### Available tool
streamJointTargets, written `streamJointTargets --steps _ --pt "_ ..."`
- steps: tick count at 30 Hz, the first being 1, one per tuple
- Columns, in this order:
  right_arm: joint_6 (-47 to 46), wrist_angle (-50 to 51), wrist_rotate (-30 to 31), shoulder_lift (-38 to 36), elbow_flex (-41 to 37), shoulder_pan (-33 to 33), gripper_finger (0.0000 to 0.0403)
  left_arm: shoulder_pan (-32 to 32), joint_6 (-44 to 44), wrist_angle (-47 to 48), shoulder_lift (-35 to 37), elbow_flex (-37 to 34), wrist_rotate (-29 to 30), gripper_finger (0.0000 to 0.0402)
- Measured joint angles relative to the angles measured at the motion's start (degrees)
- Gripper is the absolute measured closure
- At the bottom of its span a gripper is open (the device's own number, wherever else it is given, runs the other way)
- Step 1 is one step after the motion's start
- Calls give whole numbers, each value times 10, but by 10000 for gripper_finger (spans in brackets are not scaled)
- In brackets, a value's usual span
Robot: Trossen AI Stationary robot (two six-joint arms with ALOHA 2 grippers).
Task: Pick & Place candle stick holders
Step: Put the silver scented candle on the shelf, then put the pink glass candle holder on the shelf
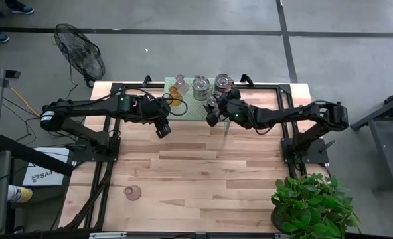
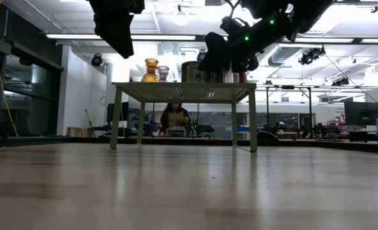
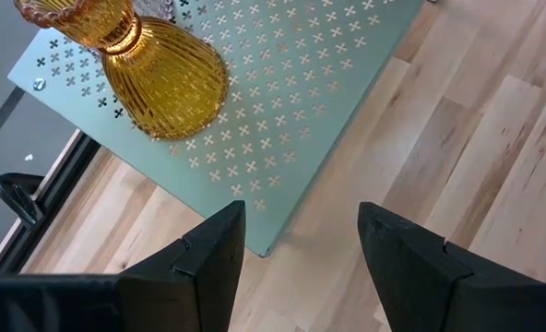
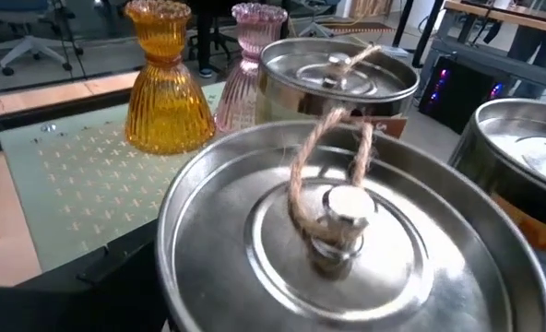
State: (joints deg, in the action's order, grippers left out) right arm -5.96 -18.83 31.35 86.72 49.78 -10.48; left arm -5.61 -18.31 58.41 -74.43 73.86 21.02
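Note:
A pale green perforated stand stands at the table's far edge. On it are an amber glass holder, a pinkish glass holder and two silvery cup-shaped holders. My right gripper is at the stand's near right part, around a third silvery holder with a twine loop on its top. My left gripper is open and empty, above the stand's near left corner, near the amber holder. Another pinkish glass holder stands on the table near its front left. My right gripper has the third silvery holder's round wall between its two fingers, coming level from the table's near right side. The holder itself hides most of the fingers and the place of contact. It sits upright; whether it is clear of the stand, I cannot tell.
A potted plant stands at the table's front right corner. The wooden table's middle is bare. In the low view a person shows in the room behind the stand's legs.

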Motion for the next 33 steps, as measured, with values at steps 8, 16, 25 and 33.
streamJointTargets --steps 8,16,25,33 --pt "0 20 -2 -11 0 0 8 0 0 0 0 0 0 196" --pt "12 16 0 -43 0 0 8 0 0 0 0 0 0 196" --pt "35 7 0 -61 0 0 9 0 0 0 0 0 0 196" --pt "36 5 0 -81 0 0 9 0 0 -1 0 0 0 196"
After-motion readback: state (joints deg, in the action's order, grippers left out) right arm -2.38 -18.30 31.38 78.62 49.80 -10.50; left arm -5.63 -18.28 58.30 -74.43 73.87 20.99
